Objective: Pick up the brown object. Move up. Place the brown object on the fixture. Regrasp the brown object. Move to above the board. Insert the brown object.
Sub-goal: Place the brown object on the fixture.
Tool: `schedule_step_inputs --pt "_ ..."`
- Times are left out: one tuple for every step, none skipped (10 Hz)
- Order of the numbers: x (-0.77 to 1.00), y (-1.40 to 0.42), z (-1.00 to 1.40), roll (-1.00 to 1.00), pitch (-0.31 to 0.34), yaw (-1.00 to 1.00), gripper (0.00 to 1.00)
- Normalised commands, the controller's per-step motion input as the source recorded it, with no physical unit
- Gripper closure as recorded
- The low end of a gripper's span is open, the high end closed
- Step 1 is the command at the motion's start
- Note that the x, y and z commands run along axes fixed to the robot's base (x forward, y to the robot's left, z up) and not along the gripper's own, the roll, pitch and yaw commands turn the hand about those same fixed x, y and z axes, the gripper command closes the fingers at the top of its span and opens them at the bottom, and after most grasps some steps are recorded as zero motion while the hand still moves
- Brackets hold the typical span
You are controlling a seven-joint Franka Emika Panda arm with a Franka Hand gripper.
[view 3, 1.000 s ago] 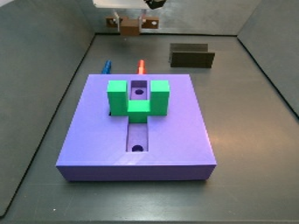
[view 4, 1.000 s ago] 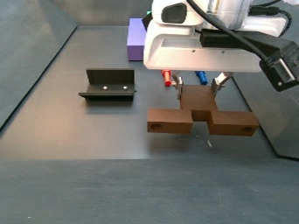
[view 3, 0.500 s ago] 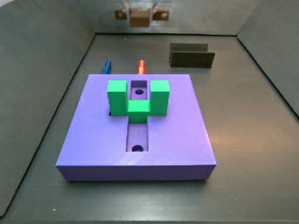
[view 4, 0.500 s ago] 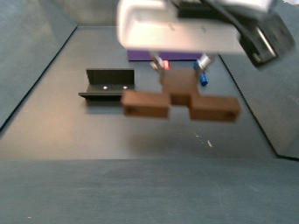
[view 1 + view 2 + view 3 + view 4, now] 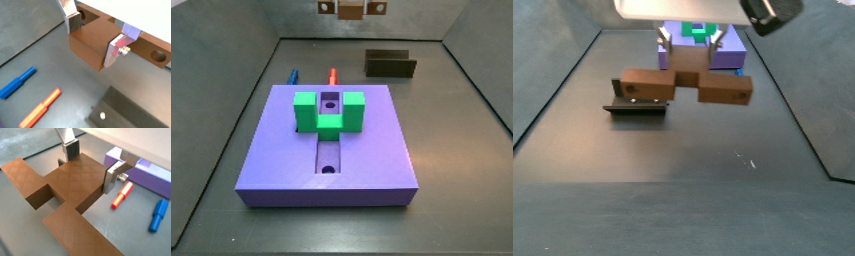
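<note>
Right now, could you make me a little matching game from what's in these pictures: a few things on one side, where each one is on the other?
Things:
1. brown object
2. fixture
3. green block
4. orange peg

Places:
A. standing on top of the purple board
B. lying on the floor beside a blue peg, behind the board
C. held off the floor in the gripper, its jaws closed on it
D. standing on the floor by the back wall

Pairs: 1-C, 2-D, 3-A, 4-B
</note>
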Motion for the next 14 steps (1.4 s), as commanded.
schedule_step_inputs --pt "0.97 -0.24 0.16 -0.54 0.003 0.00 1.00" --pt "0.95 -0.21 0.15 -0.62 0.006 0.00 1.00" --pt "0.92 -0.21 0.12 -0.67 0.011 0.00 1.00" --pt "0.91 -0.28 0.05 -0.67 0.086 -0.05 1.00" --pt "0.94 -0.31 0.00 -0.57 0.194 -0.07 1.00" --pt "0.93 -0.27 -0.05 -0.53 0.106 -0.09 1.00" --pt "0.91 -0.20 -0.17 -0.56 0.054 -0.12 1.00" --pt "0.88 -0.17 -0.26 -0.58 0.051 -0.11 1.00" --pt "0.90 -0.12 -0.31 -0.61 0.080 -0.10 1.00" --pt "0.94 -0.06 -0.31 -0.65 0.131 -0.09 1.00" --pt "0.93 0.00 -0.28 -0.71 0.126 -0.13 1.00" --pt "0.90 0.00 -0.23 -0.74 0.009 -0.15 1.00" --pt "0.92 0.02 -0.24 -0.63 0.000 -0.12 1.00" --pt "1.00 0.00 -0.21 -0.57 0.000 -0.08 1.00"
